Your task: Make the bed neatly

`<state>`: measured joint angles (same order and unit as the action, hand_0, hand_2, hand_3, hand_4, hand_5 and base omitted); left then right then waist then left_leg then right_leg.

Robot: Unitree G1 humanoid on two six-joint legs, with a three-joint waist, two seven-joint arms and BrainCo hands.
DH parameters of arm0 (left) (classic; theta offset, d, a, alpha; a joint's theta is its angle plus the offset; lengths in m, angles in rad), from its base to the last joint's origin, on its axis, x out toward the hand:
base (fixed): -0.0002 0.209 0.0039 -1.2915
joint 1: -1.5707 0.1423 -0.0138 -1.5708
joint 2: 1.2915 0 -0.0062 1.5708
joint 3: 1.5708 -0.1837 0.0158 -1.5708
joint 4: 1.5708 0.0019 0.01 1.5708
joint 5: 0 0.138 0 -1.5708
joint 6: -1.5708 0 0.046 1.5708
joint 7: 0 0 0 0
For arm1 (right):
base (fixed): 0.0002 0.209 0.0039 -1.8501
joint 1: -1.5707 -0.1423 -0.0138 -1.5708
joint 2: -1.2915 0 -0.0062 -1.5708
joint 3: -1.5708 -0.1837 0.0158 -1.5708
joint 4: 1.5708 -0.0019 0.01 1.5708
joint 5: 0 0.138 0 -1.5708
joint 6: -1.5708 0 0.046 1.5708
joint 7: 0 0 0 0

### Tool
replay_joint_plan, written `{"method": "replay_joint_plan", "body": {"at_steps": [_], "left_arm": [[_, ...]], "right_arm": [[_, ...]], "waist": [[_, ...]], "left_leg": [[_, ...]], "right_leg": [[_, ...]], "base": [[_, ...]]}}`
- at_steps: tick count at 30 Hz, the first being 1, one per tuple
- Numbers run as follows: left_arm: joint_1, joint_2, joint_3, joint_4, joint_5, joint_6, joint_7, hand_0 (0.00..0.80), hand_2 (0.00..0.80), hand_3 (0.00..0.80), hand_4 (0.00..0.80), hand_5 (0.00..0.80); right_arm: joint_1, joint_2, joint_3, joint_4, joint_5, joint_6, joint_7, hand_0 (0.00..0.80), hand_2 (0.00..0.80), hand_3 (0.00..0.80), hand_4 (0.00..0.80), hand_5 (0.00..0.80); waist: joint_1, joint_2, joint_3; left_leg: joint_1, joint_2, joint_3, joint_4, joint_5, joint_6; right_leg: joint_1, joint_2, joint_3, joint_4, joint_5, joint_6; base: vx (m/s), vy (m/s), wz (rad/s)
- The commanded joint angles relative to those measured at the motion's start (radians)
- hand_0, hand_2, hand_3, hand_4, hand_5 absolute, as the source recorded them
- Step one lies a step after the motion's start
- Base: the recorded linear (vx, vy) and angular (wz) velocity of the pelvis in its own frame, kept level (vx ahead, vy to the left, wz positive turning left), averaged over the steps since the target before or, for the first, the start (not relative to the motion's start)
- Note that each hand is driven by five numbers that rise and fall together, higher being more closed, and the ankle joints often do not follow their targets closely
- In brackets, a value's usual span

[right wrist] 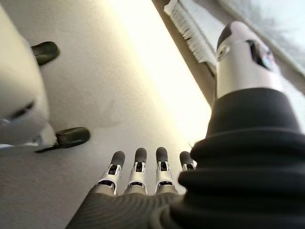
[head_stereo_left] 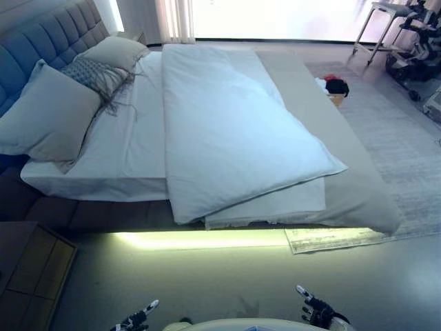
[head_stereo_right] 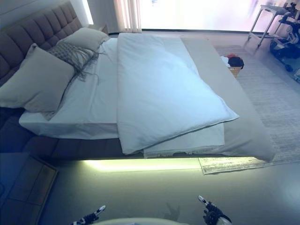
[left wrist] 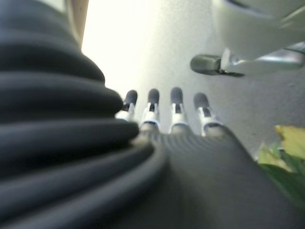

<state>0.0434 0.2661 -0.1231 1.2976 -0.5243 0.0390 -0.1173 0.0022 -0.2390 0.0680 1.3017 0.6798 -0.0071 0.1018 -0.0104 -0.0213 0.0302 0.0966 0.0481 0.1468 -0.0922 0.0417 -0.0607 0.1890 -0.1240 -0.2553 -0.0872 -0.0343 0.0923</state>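
The bed [head_stereo_left: 96, 214] runs across the view with its padded headboard [head_stereo_left: 41, 41] at the left. A white duvet [head_stereo_left: 227, 131] lies folded back over the middle, skewed, its near corner hanging past the mattress edge. Under it a beige blanket [head_stereo_left: 344, 172] covers the foot end, and a white sheet [head_stereo_left: 134, 138] shows by the pillows. Two plain pillows [head_stereo_left: 48, 114] and a fringed grey one [head_stereo_left: 93, 72] lie at the head. Both hands hang low over the floor, far from the bed: my left hand [head_stereo_left: 138, 318] and my right hand [head_stereo_left: 313, 310], each with straight fingers [right wrist: 138, 164] and nothing in them.
A wooden bedside cabinet [head_stereo_left: 31, 272] stands at the lower left. A pale rug [head_stereo_left: 406, 152] lies beyond the foot of the bed, its corner [head_stereo_left: 324, 240] by the lit bed base. A basket with dark and red cloth [head_stereo_left: 335, 87] sits on the far side. A metal stand [head_stereo_left: 386, 27] is at the back right.
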Motion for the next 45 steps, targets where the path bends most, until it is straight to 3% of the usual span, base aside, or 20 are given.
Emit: {"method": "replay_joint_plan", "body": {"at_steps": [1, 6, 19, 24, 27, 29, 31, 32, 34, 35, 37, 38, 41, 45], "left_arm": [[-0.049, -0.042, 0.014, 0.096, -0.003, 0.024, 0.019, 0.0, 0.0, 0.0, 0.0, 0.0], [-0.048, -0.057, 0.012, 0.108, -0.033, 0.042, -0.007, 0.0, 0.0, 0.0, 0.0, 0.0], [-0.07, -0.057, -0.002, 0.092, -0.055, 0.037, 0.019, 0.0, 0.0, 0.0, 0.0, 0.0], [-0.083, -0.066, -0.014, 0.083, -0.042, 0.048, 0.022, 0.0, 0.0, 0.0, 0.0, 0.0], [-0.074, -0.069, -0.008, 0.074, -0.053, 0.045, 0.038, 0.0, 0.0, 0.0, 0.0, 0.0], [-0.064, -0.066, 0.006, 0.065, -0.062, 0.04, 0.045, 0.0, 0.0, 0.0, 0.0, 0.0], [-0.057, -0.066, 0.017, 0.06, -0.072, 0.029, 0.045, 0.0, 0.0, 0.0, 0.0, 0.0], [-0.053, -0.065, 0.021, 0.06, -0.086, 0.019, 0.036, 0.0, 0.0, 0.0, 0.0, 0.0], [-0.052, -0.068, 0.03, 0.063, -0.123, 0.021, 0.026, 0.0, 0.0, 0.0, 0.0, 0.0], [-0.047, -0.071, 0.039, 0.068, -0.135, 0.02, 0.023, 0.0, 0.0, 0.0, 0.0, 0.0], [-0.04, -0.072, 0.047, 0.072, -0.139, 0.015, 0.022, 0.0, 0.0, 0.0, 0.0, 0.0], [-0.029, -0.07, 0.054, 0.074, -0.135, 0.016, 0.023, 0.0, 0.0, 0.0, 0.0, 0.0], [-0.014, -0.069, 0.043, 0.085, -0.108, 0.025, 0.042, 0.0, 0.0, 0.0, 0.0, 0.0], [0.003, -0.062, 0.083, 0.106, -0.088, 0.043, 0.063, 0.0, 0.0, 0.0, 0.0, 0.0]], "right_arm": [[-0.06, 0.008, -0.015, 0.062, 0.035, -0.066, -0.052, 0.0, 0.0, 0.0, 0.0, 0.0], [-0.063, 0.009, -0.01, 0.06, 0.001, -0.122, -0.113, 0.0, 0.0, 0.0, 0.0, 0.0], [-0.078, 0.02, 0.014, 0.073, 0.069, -0.05, -0.078, 0.0, 0.0, 0.0, 0.0, 0.0], [-0.096, 0.023, 0.015, 0.079, 0.119, -0.04, -0.093, 0.0, 0.0, 0.0, 0.0, 0.0], [-0.101, 0.023, 0.017, 0.078, 0.114, -0.04, -0.071, 0.0, 0.0, 0.0, 0.0, 0.0], [-0.107, 0.012, 0.015, 0.075, 0.108, -0.035, -0.05, 0.0, 0.0, 0.0, 0.0, 0.0], [-0.111, 0.0, 0.015, 0.072, 0.11, -0.039, -0.045, 0.0, 0.0, 0.0, 0.0, 0.0], [-0.112, -0.011, 0.02, 0.063, 0.096, -0.037, -0.053, 0.0, 0.0, 0.0, 0.0, 0.0], [-0.116, -0.036, 0.021, 0.065, 0.047, -0.034, -0.067, 0.0, 0.0, 0.0, 0.0, 0.0], [-0.121, -0.046, 0.021, 0.071, 0.026, -0.034, -0.068, 0.0, 0.0, 0.0, 0.0, 0.0], [-0.127, -0.052, 0.02, 0.076, 0.018, -0.031, -0.063, 0.0, 0.0, 0.0, 0.0, 0.0], [-0.139, -0.058, 0.026, 0.077, 0.019, -0.023, -0.051, 0.0, 0.0, 0.0, 0.0, 0.0], [-0.136, -0.052, 0.03, 0.073, 0.049, -0.028, -0.031, 0.0, 0.0, 0.0, 0.0, 0.0], [-0.128, -0.027, 0.029, 0.076, 0.037, -0.039, -0.018, 0.0, 0.0, 0.0, 0.0, 0.0]], "waist": [[0.02, 0.026, 0.008], [0.011, 0.027, 0.013], [-0.001, 0.035, 0.02], [-0.012, 0.052, 0.038], [-0.02, 0.049, 0.055], [-0.024, 0.037, 0.073], [-0.021, 0.025, 0.101], [-0.017, 0.028, 0.122], [-0.003, 0.042, 0.156], [0.012, 0.056, 0.171], [0.024, 0.064, 0.184], [0.042, 0.084, 0.192], [0.082, 0.077, 0.189], [0.11, 0.056, 0.15]], "left_leg": [[0.07, 0.024, 0.01, 0.005, -0.096, 0.002], [0.077, 0.024, 0.018, 0.005, -0.098, 0.004], [0.09, 0.034, 0.034, 0.005, -0.095, 0.002], [0.091, 0.037, 0.021, 0.024, -0.096, 0.01], [0.075, 0.037, 0.007, 0.105, -0.123, 0.009], [0.04, 0.048, 0.016, 0.229, -0.139, 0.001], [-0.06, 0.08, 0.013, 0.459, -0.063, -0.015], [-0.141, 0.097, 0.008, 0.562, 0.011, -0.027], [-0.259, 0.058, -0.022, 0.63, 0.054, -0.033], [-0.294, 0.023, -0.034, 0.588, 0.071, -0.036], [-0.302, 0.013, -0.033, 0.527, 0.09, -0.038], [-0.301, 0.039, -0.013, 0.288, 0.11, -0.037], [-0.306, 0.043, -0.026, 0.01, 0.138, -0.047], [-0.275, 0.045, -0.017, 0.031, 0.11, -0.033]], "right_leg": [[-0.032, -0.005, 0.031, 0.001, 0.046, 0.044], [-0.032, -0.004, 0.038, 0.003, 0.046, 0.042], [-0.033, 0.002, 0.053, 0.015, 0.038, 0.035], [-0.057, 0.011, 0.081, 0.097, -0.005, 0.019], [-0.069, 0.021, 0.1, 0.134, -0.023, 0.002], [-0.083, 0.021, 0.106, 0.157, -0.032, -0.018], [-0.096, 0.027, 0.099, 0.182, -0.041, -0.055], [-0.102, 0.034, 0.094, 0.202, -0.047, -0.078], [-0.101, 0.04, 0.119, 0.23, -0.061, -0.088], [-0.084, 0.047, 0.134, 0.232, -0.069, -0.079], [-0.06, 0.057, 0.149, 0.229, -0.08, -0.072], [-0.021, 0.082, 0.167, 0.219, -0.108, -0.057], [0.086, 0.083, 0.191, 0.173, -0.157, -0.029], [0.169, 0.029, 0.174, 0.137, -0.184, 0.007]], "base": [[0.0, 0.0, 0.0], [0.0, 0.0, -0.01], [0.004, -0.024, -0.02], [0.034, -0.102, -0.02], [0.077, -0.138, -0.05], [0.07, -0.175, -0.16], [0.056, -0.186, -0.27], [0.053, -0.093, -0.35], [0.134, 0.022, -0.4], [0.225, 0.111, -0.29], [0.259, 0.105, -0.29], [0.373, 0.125, -0.25], [0.488, 0.132, -0.12], [0.524, 0.227, -0.27]]}}
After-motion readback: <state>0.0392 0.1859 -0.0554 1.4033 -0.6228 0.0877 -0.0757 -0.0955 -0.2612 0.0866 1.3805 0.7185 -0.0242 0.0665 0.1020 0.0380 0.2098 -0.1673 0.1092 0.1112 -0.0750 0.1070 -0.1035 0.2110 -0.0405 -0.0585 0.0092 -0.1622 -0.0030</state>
